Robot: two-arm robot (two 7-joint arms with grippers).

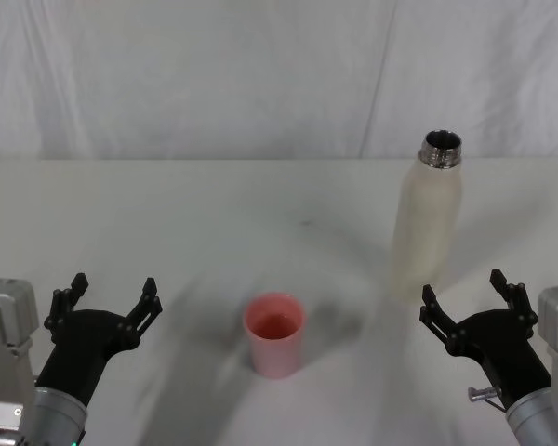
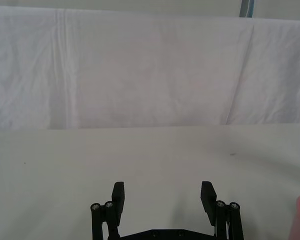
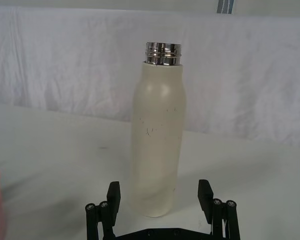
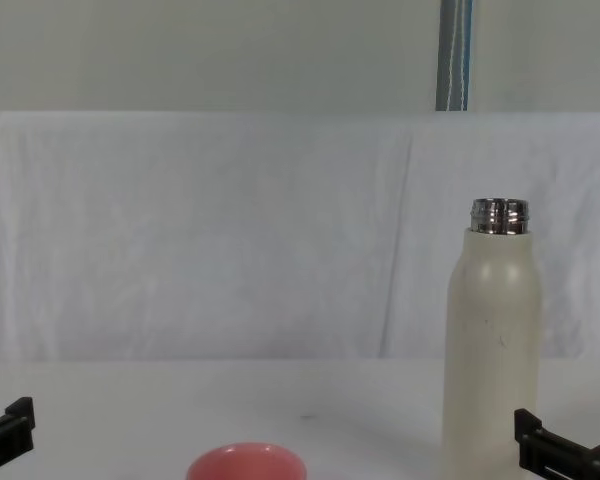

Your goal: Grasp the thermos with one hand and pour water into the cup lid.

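White desk (image 1: 214, 200), cloth backdrop. Thermos (image 1: 428, 218) upright, uncapped, right of desk middle; cup lid (image 1: 274, 334) toward near edge. Right gripper (image 1: 471, 305) just before thermos, left gripper (image 1: 109, 304) idle, both jaws wide, empty. Advance right, close mid-body squarely.

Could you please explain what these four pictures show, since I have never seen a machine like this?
It is a two-armed robot seen by four cameras: head, chest, and one on each wrist. On the white table stand a cream thermos, its cap off, and a pink cup lid. The left gripper and right gripper are both open near the table's front edge and hold nothing. The right wrist view looks straight at the thermos, just ahead of that gripper's fingers.
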